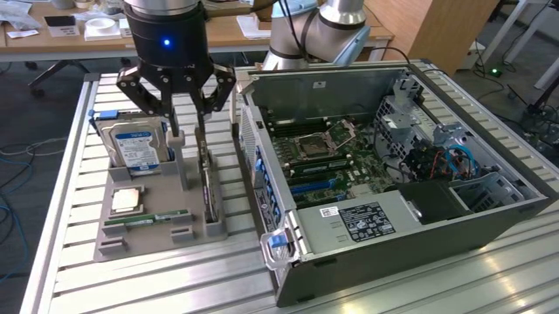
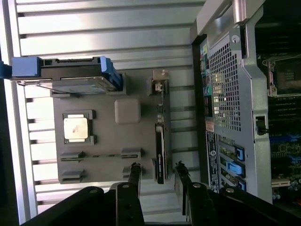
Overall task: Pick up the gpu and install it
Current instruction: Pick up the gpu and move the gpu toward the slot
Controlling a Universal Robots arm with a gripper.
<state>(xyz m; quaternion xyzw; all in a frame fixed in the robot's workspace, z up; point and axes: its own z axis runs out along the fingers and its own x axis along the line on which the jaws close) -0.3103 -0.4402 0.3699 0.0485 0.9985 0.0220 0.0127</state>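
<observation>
Claw (image 1: pixel 190 129), its fingers apart and empty, hangs directly above the gpu (image 2: pixel 161 141), whose edge-standing long axis runs between them.

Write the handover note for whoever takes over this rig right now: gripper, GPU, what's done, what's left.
Gripper: open and holding nothing, poised over the tray with a finger on either side of the card's line.
GPU: the thin, dark, flat circuit card stands on edge in its slot in the grey fixture tray, at the exterior view's left of the open grey computer case.
Done: gripper lined up over the card.
Left: card not yet gripped, lifted or installed in the case.
</observation>
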